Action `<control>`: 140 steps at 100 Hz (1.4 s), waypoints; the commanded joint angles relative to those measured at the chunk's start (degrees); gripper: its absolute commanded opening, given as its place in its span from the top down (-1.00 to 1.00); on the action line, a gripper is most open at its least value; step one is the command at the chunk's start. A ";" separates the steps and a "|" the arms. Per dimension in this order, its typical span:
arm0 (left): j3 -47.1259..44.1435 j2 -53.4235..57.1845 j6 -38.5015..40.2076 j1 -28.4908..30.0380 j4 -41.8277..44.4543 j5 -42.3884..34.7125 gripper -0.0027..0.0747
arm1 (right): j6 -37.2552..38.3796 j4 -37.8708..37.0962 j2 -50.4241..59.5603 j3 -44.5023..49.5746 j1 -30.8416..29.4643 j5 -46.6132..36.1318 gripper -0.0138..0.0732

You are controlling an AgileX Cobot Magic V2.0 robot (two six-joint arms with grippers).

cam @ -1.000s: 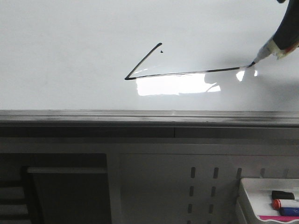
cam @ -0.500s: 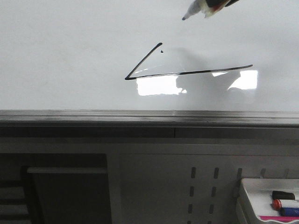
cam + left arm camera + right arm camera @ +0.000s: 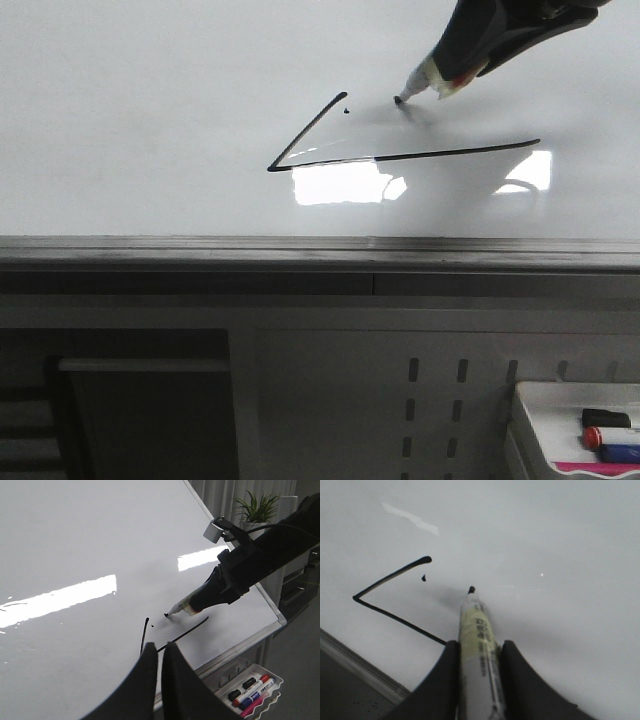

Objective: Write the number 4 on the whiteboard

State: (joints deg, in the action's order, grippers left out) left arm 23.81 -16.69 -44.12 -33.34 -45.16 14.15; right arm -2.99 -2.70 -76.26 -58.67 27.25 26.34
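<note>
A marker (image 3: 428, 80) is clamped between the fingers of the right gripper (image 3: 479, 655), its long axis slanting down and to the left, the black tip at the glossy white whiteboard (image 3: 150, 120). Just left of the tip lies the unfinished number 4 (image 3: 330, 140): a thin slanted stroke, a small dot and a long bar running rightward. The left gripper (image 3: 160, 655) is seen nearly closed, holding nothing.

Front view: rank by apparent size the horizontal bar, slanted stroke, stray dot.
1. Horizontal bar: longest by far.
2. Slanted stroke: clearly shorter.
3. Stray dot: a speck.
The bar is nearer the camera, but the order looks safe.
</note>
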 commanded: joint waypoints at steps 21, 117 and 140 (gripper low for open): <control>1.61 -0.48 0.27 0.03 -1.38 -3.53 0.96 | 0.01 2.70 0.54 1.51 3.32 10.49 0.78; 10.01 -19.32 -16.70 0.03 -0.32 26.22 -0.07 | -19.76 2.70 10.89 3.01 31.22 1.92 0.78; 17.17 -27.75 -20.07 -1.26 -1.07 32.92 -0.07 | -21.26 2.70 10.80 4.85 34.52 -2.02 0.78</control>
State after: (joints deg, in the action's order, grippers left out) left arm 37.22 -41.99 -62.90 -33.45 -43.30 46.81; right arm -23.21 0.37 -66.32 -52.55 61.43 29.20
